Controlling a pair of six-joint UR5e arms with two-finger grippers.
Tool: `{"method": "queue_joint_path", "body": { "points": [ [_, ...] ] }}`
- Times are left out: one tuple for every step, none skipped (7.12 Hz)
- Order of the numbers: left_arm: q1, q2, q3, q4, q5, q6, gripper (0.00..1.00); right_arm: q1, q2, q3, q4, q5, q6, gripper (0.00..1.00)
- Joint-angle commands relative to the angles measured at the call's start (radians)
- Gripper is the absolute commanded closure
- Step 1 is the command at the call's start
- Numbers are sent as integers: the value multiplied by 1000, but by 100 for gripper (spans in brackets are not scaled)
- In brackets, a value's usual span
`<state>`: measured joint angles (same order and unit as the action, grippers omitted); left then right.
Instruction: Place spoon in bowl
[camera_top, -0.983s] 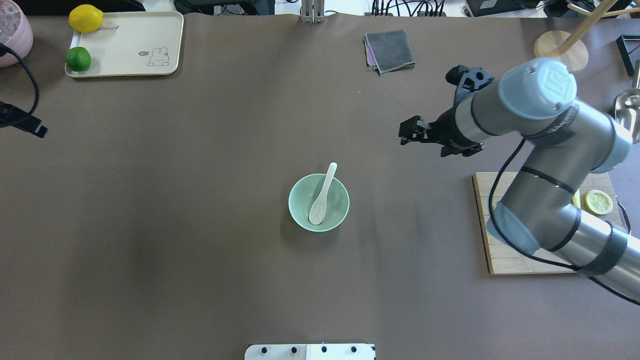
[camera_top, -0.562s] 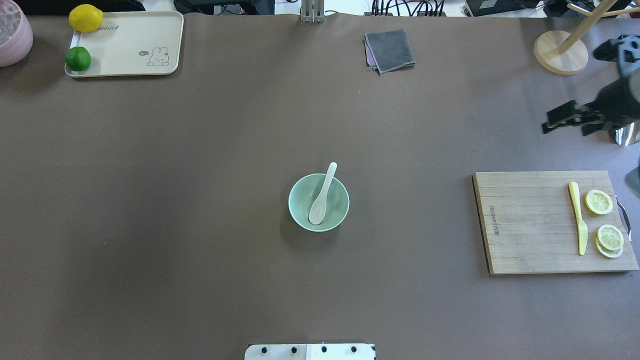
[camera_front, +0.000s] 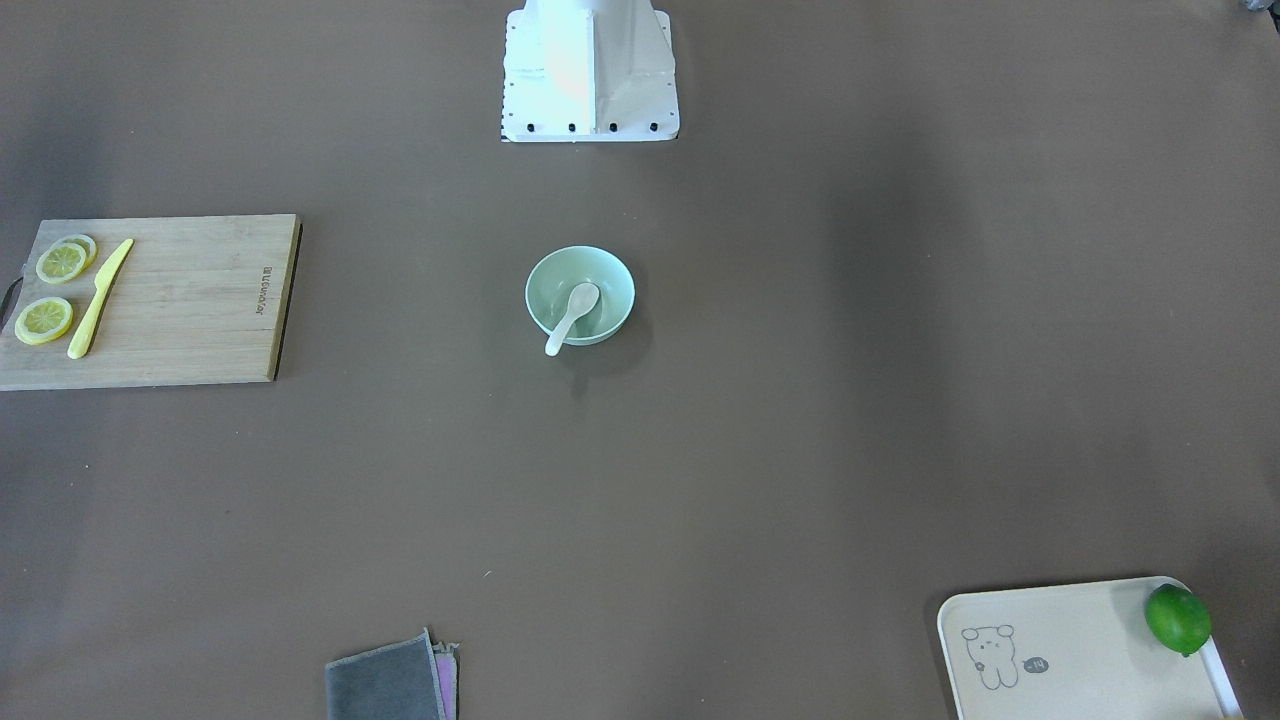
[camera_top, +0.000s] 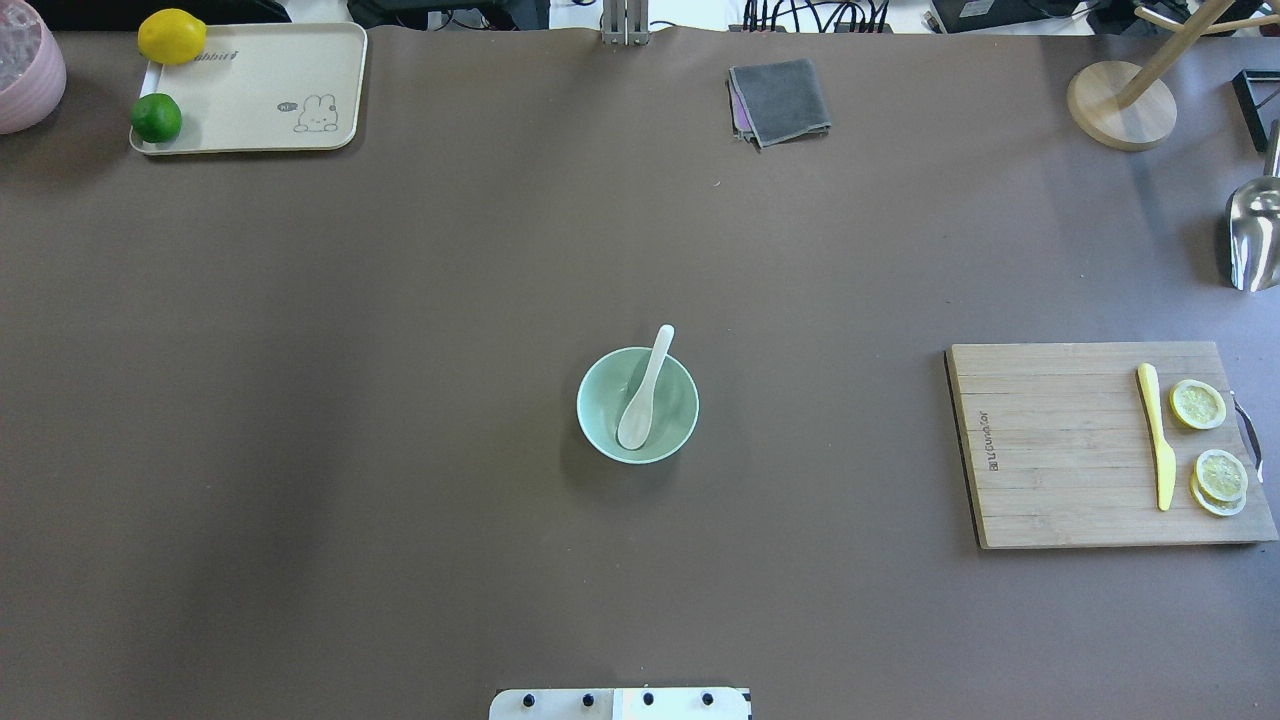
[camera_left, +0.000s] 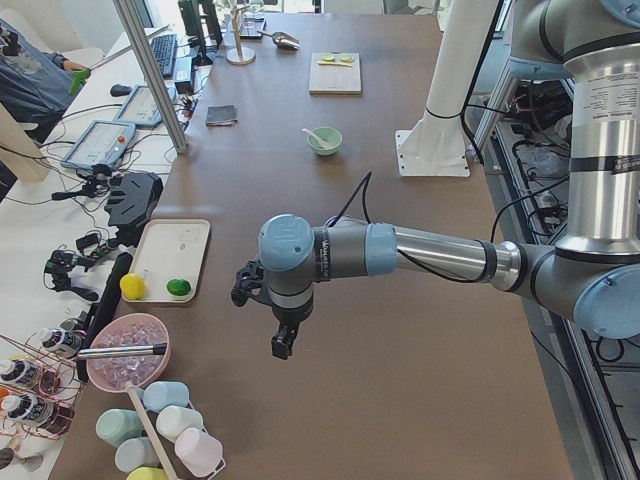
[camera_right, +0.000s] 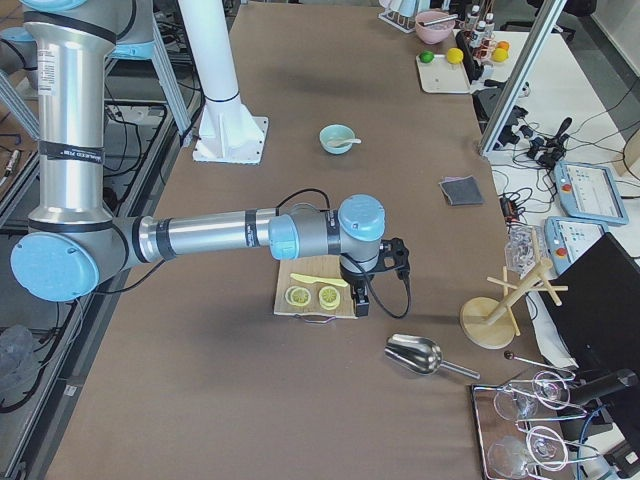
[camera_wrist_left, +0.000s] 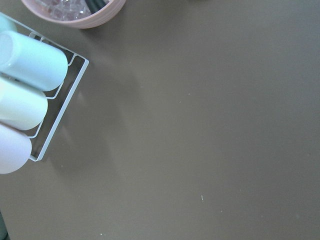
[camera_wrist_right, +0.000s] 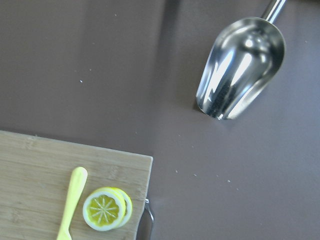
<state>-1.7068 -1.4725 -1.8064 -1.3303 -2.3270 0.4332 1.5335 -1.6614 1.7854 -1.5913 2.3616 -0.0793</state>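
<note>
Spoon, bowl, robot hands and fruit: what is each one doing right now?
spoon: scoop down inside, handle leaning over the rim.
bowl: upright, holds the spoon.
left gripper: far from bowl; open or shut, cannot tell.
right gripper: near cutting board; cannot tell.
lemon slices: cut, on cutting board.
lime: whole, on tray.

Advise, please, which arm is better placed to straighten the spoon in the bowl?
Right, probably. The right gripper hangs by the cutting board, nearer the bowl than the left gripper, out beyond the tray. The spoon already rests inside.
</note>
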Motion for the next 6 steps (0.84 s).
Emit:
{"method": "queue_joint_path", "body": {
  "points": [
    [-5, 18, 4, -1, -5, 1, 2, 66, -37, -15, -30, -5, -115, 0],
    [-4, 18, 2, 0, 1, -2, 2, 74, -47, -21, -27, 1, -137, 0],
    [-1, 17, 1, 3, -2, 1, 2, 74, -47, -20, -26, 4, -128, 0],
    [-1, 17, 16, -3, -3, 8, 2, 74, -47, -21, -21, -4, -137, 0],
    [-1, 11, 19, -3, -2, 7, 2, 74, -49, 1, -22, 4, -137, 0],
    [-1, 9, 15, -4, -3, 2, 2, 74, -41, 2, -22, -8, -135, 0]
  ]
}}
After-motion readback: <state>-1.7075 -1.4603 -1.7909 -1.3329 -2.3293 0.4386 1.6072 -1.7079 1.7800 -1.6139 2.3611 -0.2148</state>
